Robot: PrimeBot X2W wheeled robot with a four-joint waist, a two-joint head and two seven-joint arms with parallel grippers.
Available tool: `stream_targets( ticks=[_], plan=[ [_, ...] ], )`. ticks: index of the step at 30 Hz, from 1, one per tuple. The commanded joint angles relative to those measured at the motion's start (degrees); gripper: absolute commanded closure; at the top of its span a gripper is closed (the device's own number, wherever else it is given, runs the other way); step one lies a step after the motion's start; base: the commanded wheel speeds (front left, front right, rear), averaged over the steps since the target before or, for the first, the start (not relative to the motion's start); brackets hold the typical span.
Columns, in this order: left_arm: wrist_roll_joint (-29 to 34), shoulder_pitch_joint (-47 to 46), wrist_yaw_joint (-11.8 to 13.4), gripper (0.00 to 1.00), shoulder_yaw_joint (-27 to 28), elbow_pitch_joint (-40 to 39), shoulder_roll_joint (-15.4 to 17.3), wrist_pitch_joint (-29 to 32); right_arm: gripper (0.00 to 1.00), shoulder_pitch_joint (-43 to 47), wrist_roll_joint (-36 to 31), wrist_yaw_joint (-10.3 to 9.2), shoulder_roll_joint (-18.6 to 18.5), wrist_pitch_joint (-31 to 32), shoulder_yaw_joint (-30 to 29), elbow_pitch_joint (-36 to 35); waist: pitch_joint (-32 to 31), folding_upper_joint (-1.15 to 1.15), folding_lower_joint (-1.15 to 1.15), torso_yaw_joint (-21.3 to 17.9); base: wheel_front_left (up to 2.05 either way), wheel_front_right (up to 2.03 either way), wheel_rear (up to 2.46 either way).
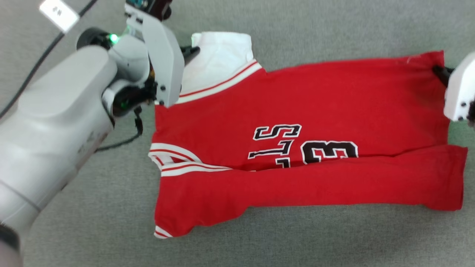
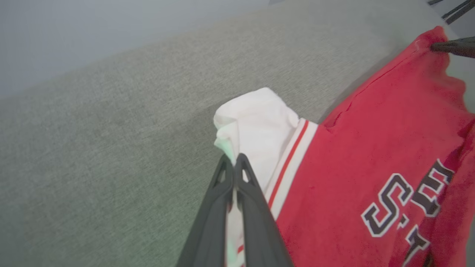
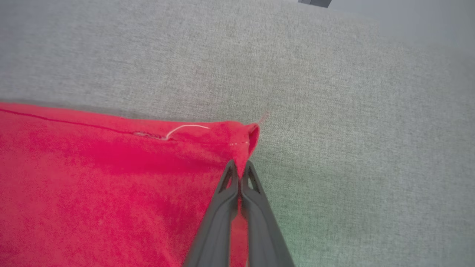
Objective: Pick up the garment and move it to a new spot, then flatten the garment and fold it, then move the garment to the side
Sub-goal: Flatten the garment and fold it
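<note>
The garment (image 1: 297, 111) lies spread on the grey cloth surface, a red T-shirt with black-and-white lettering and its near long edge folded over. Its white sleeve (image 1: 219, 55) with striped trim sticks out at the far left. My left gripper (image 1: 193, 52) is shut on that white sleeve; in the left wrist view the gripper (image 2: 233, 161) pinches the sleeve (image 2: 256, 122). My right gripper (image 1: 438, 70) is shut on the garment's far right corner; in the right wrist view the gripper (image 3: 239, 167) clamps the red hem corner (image 3: 248, 137).
A grey fabric surface (image 1: 315, 26) lies under everything, with bare room beyond the shirt and in front of it. A black cable (image 1: 41, 59) runs at the far left beside a white tag (image 1: 59, 15).
</note>
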Motion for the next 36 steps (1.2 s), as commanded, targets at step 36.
stream_targets(
  ticks=[36],
  plan=[
    [-1.0, 37.0, 9.0, 1.00, -3.5, -40.6, 22.4, -29.3, 1.00, 44.2, -1.4, -0.01, -8.8, 1.4, -16.6, -31.8, -9.9, 0.00, 0.00, 5.1, 0.00, 0.00, 0.00]
  ],
)
